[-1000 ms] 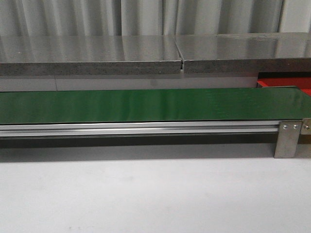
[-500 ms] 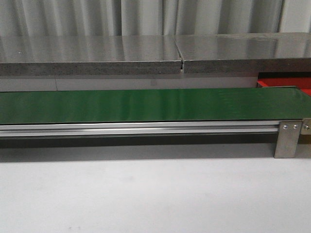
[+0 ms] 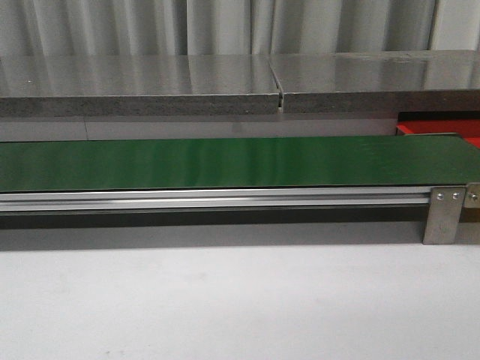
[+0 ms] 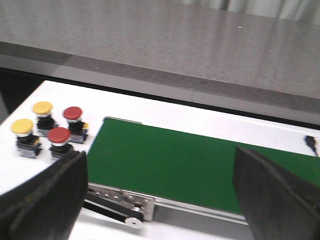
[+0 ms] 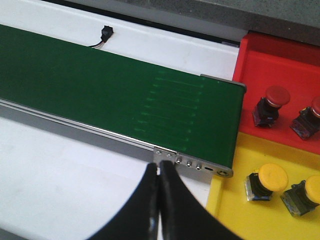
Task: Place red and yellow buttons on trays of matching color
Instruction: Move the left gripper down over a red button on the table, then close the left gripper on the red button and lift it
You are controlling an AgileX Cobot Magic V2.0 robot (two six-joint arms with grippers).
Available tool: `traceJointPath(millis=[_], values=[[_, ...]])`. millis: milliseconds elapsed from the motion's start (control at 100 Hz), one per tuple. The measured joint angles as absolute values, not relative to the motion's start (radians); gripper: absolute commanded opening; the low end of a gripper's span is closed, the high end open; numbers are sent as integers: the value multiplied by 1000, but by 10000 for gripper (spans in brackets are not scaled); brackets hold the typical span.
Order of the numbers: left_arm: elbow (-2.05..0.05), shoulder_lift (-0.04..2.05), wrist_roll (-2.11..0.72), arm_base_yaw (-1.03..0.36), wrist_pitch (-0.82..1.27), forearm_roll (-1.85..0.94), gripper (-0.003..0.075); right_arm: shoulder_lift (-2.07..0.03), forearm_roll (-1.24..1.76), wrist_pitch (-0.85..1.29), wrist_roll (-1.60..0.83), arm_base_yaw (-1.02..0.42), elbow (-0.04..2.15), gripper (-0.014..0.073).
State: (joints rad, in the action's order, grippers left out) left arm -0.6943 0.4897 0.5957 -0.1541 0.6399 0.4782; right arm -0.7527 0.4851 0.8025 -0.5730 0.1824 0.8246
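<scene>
The green conveyor belt (image 3: 225, 163) runs across the white worktop (image 3: 225, 300) and is bare along its whole length in the front view; it looks like the link between a supply point at one end and the sorting trays at the other.

In the left wrist view, four buttons stand upright in a tight cluster on the worktop just off the belt's end: two yellow buttons (image 4: 42, 108) (image 4: 22, 127) and two red buttons (image 4: 72, 113) (image 4: 58, 135). Grouped there, beside the belt's start, they appear to be waiting to be fed onto it. The left claw (image 4: 160, 195) is wide open and holds nothing; its fingers (image 4: 47, 200) frame the belt, and the cluster lies just outside one finger, close but not between them.

In the right wrist view, the red tray (image 5: 280, 85) and the yellow tray (image 5: 260, 200) sit side by side against the belt's other end, presumably so that arriving buttons need only a short carry. The red tray already holds two red-capped buttons (image 5: 272, 102) (image 5: 310, 117), the second cut off by the frame edge, and the yellow tray holds two yellow-capped buttons (image 5: 265, 181) (image 5: 306, 194); some lean over. The right claw (image 5: 159, 200) has its fingers pressed together with nothing between them, hovering over the worktop near the belt's end bracket, with the trays off to one side and apart from it.
</scene>
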Motion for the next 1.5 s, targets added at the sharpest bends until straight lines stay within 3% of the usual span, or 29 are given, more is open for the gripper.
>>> traceJointPath(millis=[290, 600, 1020, 1500], values=[[-976, 896, 684, -131, 740, 594, 567, -753, 485, 803, -573, 182, 825, -68], [-1170, 1266, 686, 67, 708, 576, 567, -753, 485, 801, -573, 182, 825, -68], [-1185, 1515, 688, 343, 575, 468, 567, -753, 485, 801, -573, 182, 825, -68], [-1251, 1743, 690, 386, 514, 463, 567, -753, 485, 801, -573, 182, 825, -68]])
